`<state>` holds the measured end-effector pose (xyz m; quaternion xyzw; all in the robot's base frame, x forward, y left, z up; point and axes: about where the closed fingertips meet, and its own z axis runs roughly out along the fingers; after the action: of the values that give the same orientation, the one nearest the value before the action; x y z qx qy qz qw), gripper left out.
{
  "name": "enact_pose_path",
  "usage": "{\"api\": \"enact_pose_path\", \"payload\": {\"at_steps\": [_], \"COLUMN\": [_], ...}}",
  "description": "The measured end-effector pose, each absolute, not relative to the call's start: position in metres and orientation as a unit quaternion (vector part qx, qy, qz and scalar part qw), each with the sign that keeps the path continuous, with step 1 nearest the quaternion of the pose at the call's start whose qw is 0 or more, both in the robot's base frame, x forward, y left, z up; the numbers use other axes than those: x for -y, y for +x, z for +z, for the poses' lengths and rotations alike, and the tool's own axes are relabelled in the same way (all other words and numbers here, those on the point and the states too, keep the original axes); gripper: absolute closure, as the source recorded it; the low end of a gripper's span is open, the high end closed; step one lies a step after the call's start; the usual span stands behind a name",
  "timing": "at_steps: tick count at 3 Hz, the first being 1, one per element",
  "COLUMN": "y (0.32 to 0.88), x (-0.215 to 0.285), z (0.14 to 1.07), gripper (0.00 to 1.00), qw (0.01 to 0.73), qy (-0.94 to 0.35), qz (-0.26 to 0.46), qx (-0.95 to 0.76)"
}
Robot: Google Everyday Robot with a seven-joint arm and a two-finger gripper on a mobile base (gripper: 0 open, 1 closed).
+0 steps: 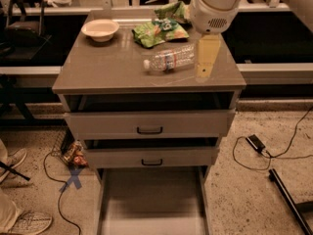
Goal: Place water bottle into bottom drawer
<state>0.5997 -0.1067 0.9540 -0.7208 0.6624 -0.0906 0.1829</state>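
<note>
The water bottle [168,59] lies on its side on the cabinet top [107,67], white cap pointing left, label band in the middle. My gripper [205,58] hangs from the white arm at the upper right, its pale yellow fingers pointing down just right of the bottle's base, well above the cabinet top. It holds nothing. The bottom drawer [151,204] is pulled out far at floor level, its pale floor bare. The two upper drawers stand slightly open.
A white bowl [100,29] sits at the back left of the cabinet top. Green snack bags [159,29] lie at the back, just behind the bottle. Cables and a power brick [256,142] lie on the floor at the right. A blue X mark [73,178] and a shoe [29,223] are at the left.
</note>
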Motion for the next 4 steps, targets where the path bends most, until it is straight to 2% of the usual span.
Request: {"api": "enact_pose_path", "payload": {"at_steps": [1,2,4], "y": [0.656,0.69,0.736], "x": [0.081,0.077,0.084], "z": [0.919,0.897,0.848], "gripper": [0.0,0.0,0.0], "qw": [0.163,0.149,0.119], "qy": [-0.733,-0.73,-0.715], "qz": [-0.068,-0.052,-0.02], "qx": [-0.657,-0.665,-0.688]}}
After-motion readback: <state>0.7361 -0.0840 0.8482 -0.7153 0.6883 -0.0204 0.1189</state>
